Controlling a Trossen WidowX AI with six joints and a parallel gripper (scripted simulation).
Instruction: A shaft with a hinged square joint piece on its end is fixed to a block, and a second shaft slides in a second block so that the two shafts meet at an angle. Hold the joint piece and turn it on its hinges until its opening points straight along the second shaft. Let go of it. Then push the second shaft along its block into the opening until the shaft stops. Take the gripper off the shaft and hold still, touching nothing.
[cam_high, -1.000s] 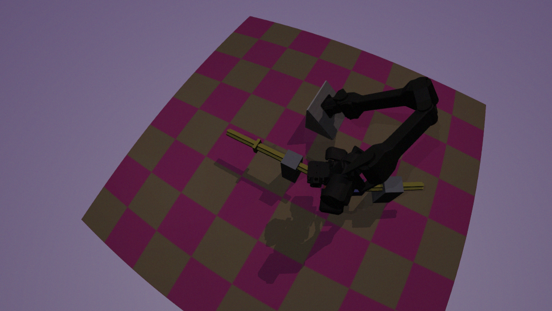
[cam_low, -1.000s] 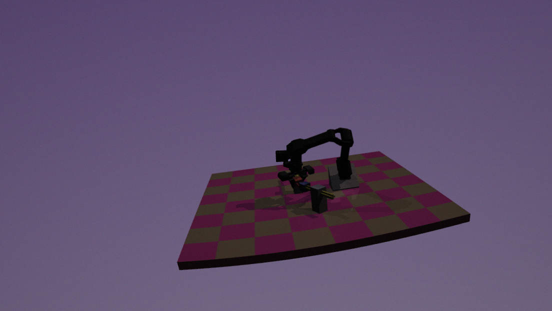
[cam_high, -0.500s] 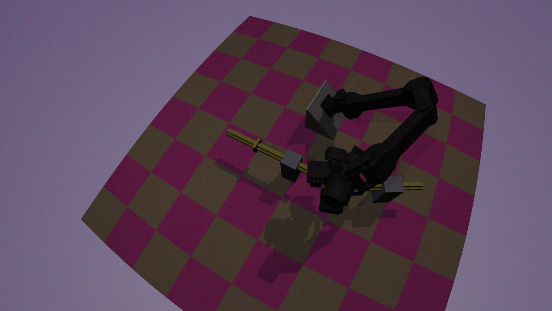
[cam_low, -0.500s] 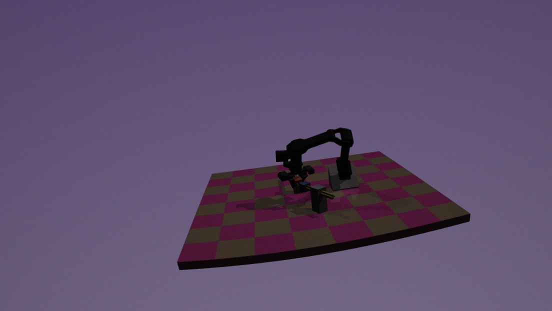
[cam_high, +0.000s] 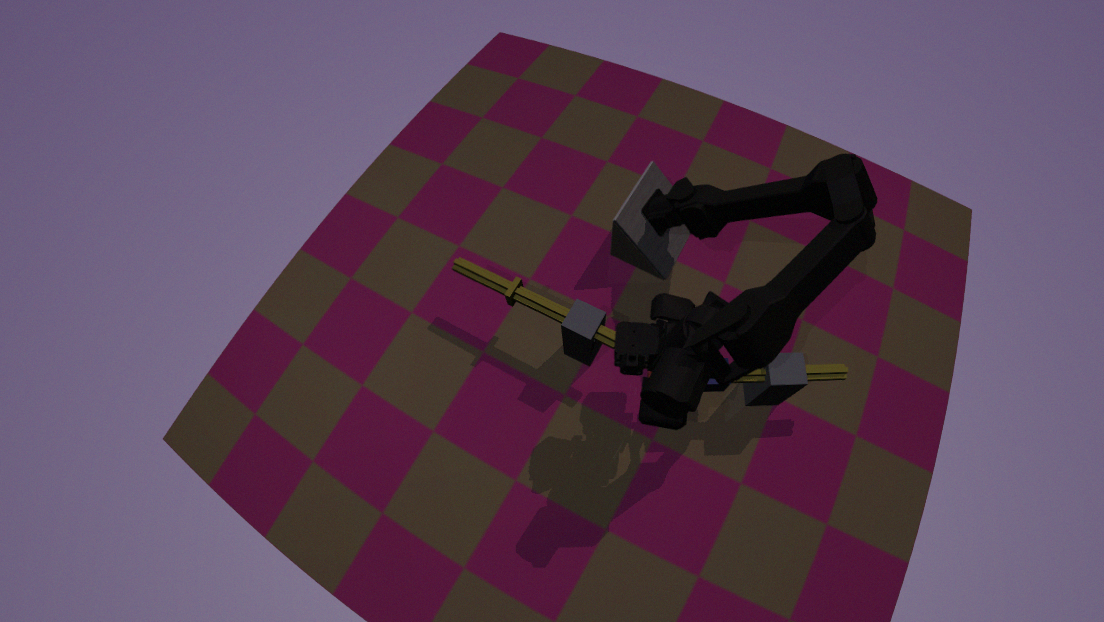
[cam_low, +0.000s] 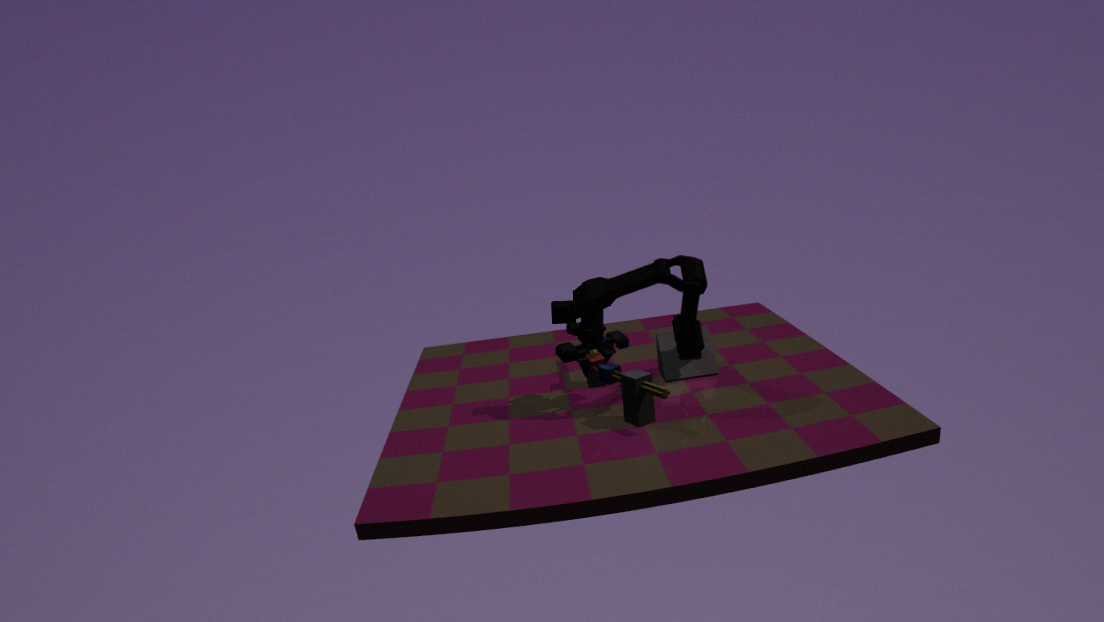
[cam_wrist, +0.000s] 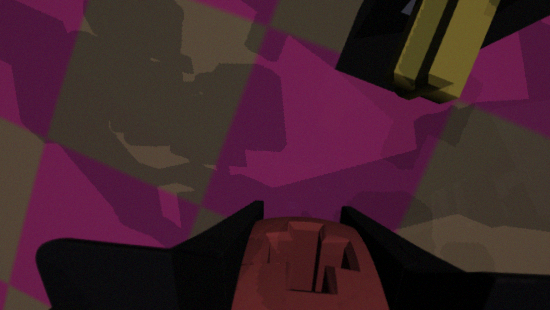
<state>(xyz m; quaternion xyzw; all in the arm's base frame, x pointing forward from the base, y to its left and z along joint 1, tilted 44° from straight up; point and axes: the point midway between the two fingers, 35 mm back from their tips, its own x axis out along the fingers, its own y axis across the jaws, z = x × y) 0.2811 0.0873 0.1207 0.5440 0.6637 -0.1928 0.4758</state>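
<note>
My gripper (cam_wrist: 301, 211) is shut on the red joint piece (cam_wrist: 307, 277) (cam_low: 594, 358), with one dark finger on each side. A cross-shaped opening shows on its face in the wrist view. The yellow second shaft (cam_high: 480, 275) (cam_wrist: 462, 40) runs through its grey block (cam_high: 583, 318); its near end stands apart from the joint piece, at the upper right of the wrist view. The fixed yellow shaft (cam_high: 828, 372) (cam_low: 658, 387) passes through the other grey block (cam_high: 786, 369) (cam_low: 638, 397), with a blue part (cam_high: 712, 381) (cam_low: 609, 367) at its inner end. The arm hides the joint in the top view.
A yellow collar (cam_high: 513, 291) sits on the second shaft, outside its block. The arm's grey wedge base (cam_high: 641, 239) (cam_low: 668, 364) stands behind the shafts. The checkered table (cam_high: 478, 432) (cam_low: 548, 471) carries everything, and its edges show in the top and exterior views.
</note>
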